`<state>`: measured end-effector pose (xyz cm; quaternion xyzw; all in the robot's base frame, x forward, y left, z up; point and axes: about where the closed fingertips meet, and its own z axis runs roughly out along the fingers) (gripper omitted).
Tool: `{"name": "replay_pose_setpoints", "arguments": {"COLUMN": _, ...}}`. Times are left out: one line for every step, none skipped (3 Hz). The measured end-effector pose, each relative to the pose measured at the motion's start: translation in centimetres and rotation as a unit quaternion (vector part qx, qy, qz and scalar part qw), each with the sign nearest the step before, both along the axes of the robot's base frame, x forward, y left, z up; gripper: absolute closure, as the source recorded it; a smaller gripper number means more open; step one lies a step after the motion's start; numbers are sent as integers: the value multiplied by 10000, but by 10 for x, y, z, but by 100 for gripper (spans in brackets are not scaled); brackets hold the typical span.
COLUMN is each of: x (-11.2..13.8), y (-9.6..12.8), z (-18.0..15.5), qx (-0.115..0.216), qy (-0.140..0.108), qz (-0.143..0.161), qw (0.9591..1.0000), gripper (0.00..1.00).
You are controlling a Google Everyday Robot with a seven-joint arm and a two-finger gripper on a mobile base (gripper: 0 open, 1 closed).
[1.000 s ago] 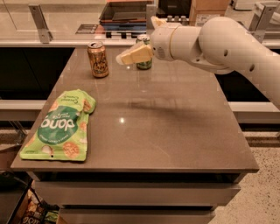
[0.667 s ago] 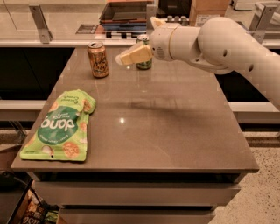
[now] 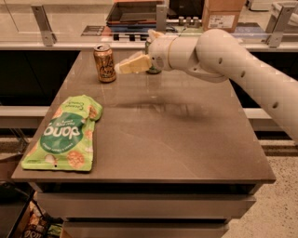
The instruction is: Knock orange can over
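The orange can point(image 3: 104, 63) stands upright at the back left of the brown table point(image 3: 186, 139). It is orange-copper with a silver top and dark script marks. My gripper point(image 3: 122, 68) is on the white arm point(image 3: 219, 53), which reaches in from the right. It hangs just right of the can at about the height of its top, with a small gap between them. Its pale yellow fingers point(image 3: 135, 63) are wide open, holding nothing. A green can point(image 3: 154, 70) stands behind the wrist, mostly hidden.
A green snack bag point(image 3: 65, 133) lies flat at the table's front left. Behind the table runs a counter with a metal rail point(image 3: 44, 18), a dark tray point(image 3: 135, 11) and a cardboard box point(image 3: 223, 14). The floor drops away to the right.
The gripper has moved a little left and down, closer to the orange can. The can stands as before, and so does the bag.
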<state>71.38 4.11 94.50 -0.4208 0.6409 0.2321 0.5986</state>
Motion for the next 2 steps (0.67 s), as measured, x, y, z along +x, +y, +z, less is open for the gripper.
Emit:
{"name": "replay_pose_setpoints", "arguments": {"x": 6, "y": 16, "z": -16, "qx": 210, "qy": 101, "qz": 152, "qw": 9996, "gripper": 0}}
{"name": "replay_pose_setpoints", "arguments": {"x": 7, "y": 29, "z": -21, "qx": 274, "qy": 129, "qz": 225, "qw": 9993, "gripper": 0}}
